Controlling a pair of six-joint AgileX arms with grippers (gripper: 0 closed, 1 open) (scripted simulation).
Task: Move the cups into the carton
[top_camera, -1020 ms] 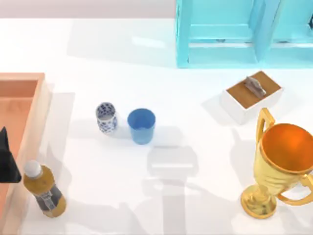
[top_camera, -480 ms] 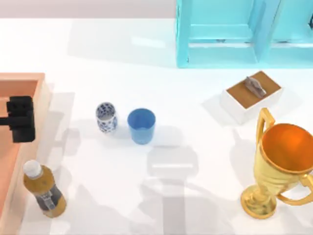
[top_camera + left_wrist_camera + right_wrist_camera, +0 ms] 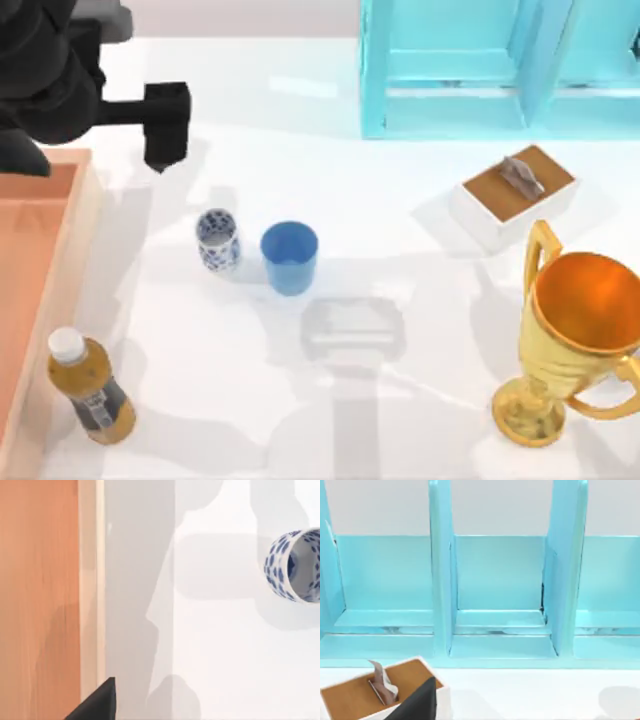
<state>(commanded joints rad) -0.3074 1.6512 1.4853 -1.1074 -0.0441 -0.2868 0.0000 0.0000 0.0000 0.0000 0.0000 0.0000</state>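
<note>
The carton (image 3: 40,300) sits at the left edge of the worktop (image 3: 420,400), and its pale rim runs along its right wall. There is open white room between that rim and the two cups. The middle and front of the worktop are bare too.

Both cups stand upright near the middle, a bit to the left. The white cup with blue flowers (image 3: 217,240) is on the left. The blue cup (image 3: 289,257) is just beside it on the right. They are close together, but I cannot tell if they touch. Neither one is in the carton.

A bottle of brown drink (image 3: 88,390) stands at the front left, just beside the carton's rim. A big gold trophy (image 3: 575,340) stands at the front right. A small white box with a brown top (image 3: 515,195) is behind the trophy. A light blue shelf (image 3: 500,65) stands at the back right. None of these stands between the cups and the carton.

The left gripper (image 3: 165,125) hangs at the back left, behind the flower cup and a little to its left, apart from it. In the left wrist view the flower cup (image 3: 295,565) sits well off from the carton's rim (image 3: 91,590). I cannot tell if this gripper is open or closed.

The right wrist view looks at the shelf (image 3: 500,590) and the small box (image 3: 365,692).
</note>
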